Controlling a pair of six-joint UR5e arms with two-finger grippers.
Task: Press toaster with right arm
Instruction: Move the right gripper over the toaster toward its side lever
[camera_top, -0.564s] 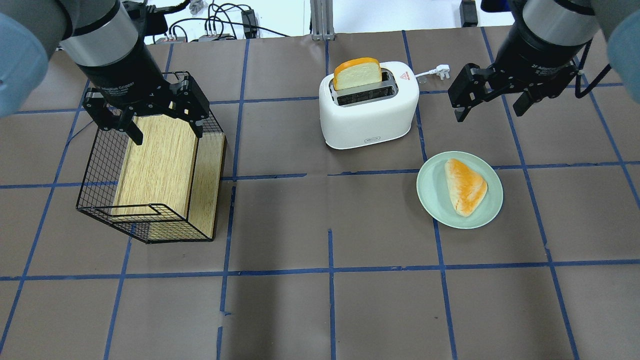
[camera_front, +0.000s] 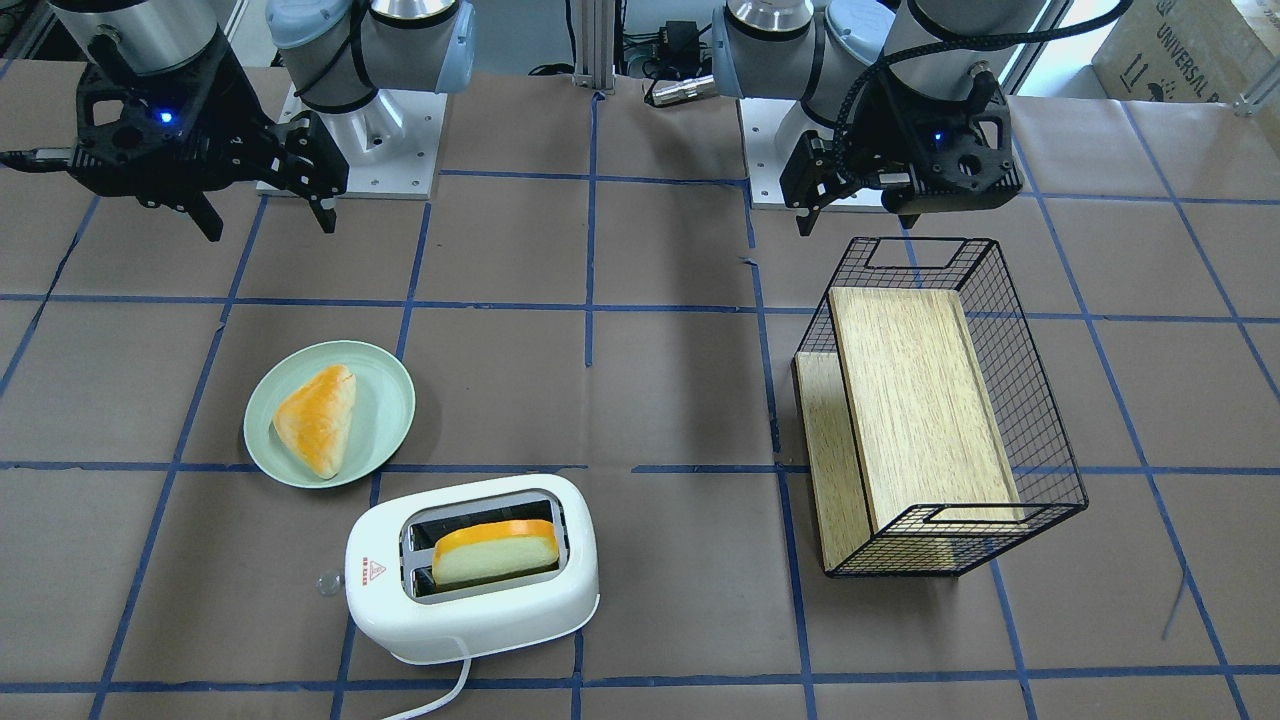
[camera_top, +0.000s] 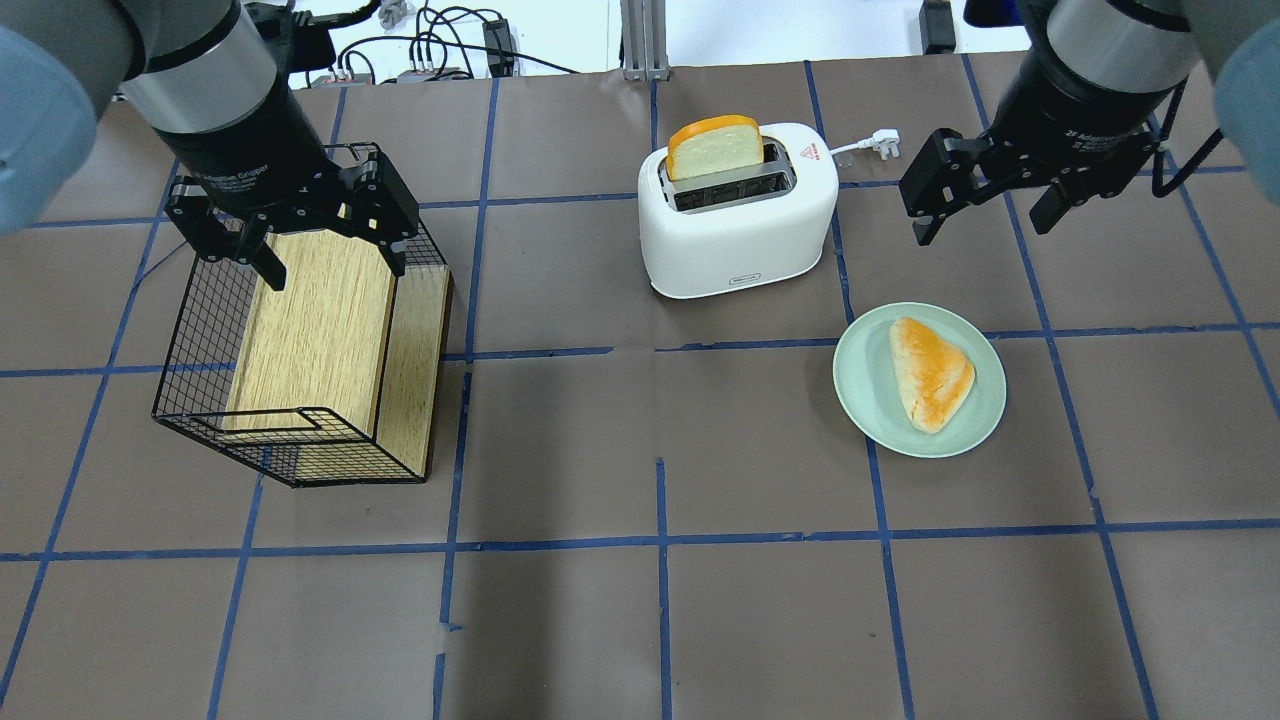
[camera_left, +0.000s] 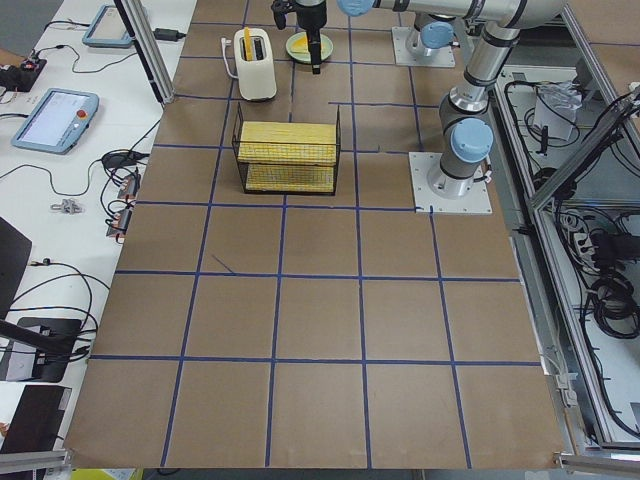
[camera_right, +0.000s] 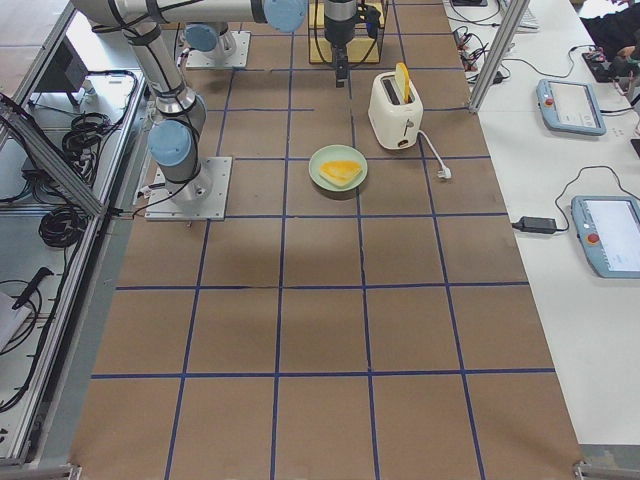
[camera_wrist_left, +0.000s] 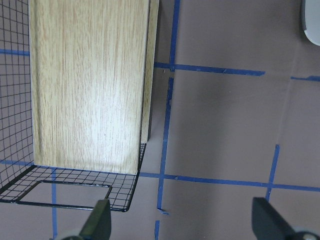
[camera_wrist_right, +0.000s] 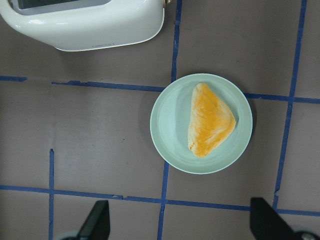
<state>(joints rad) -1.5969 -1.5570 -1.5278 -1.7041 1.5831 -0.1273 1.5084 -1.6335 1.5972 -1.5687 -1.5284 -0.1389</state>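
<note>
The white two-slot toaster (camera_top: 738, 220) stands at the far middle of the table, with a slice of bread (camera_top: 713, 145) upright in one slot. It also shows in the front view (camera_front: 470, 590) and the top left of the right wrist view (camera_wrist_right: 85, 22). My right gripper (camera_top: 977, 232) is open and empty. It hovers to the right of the toaster, apart from it, above the table. My left gripper (camera_top: 335, 275) is open and empty over the wire basket (camera_top: 195, 340).
A green plate (camera_top: 985, 410) with a triangular pastry (camera_top: 930, 372) lies in front of the right gripper, near the toaster's right side. The toaster's cord and plug (camera_top: 885, 140) lie to its right. The basket holds a wooden board (camera_top: 320, 320).
My right gripper has shifted very slightly to the right. Nothing else has moved.
</note>
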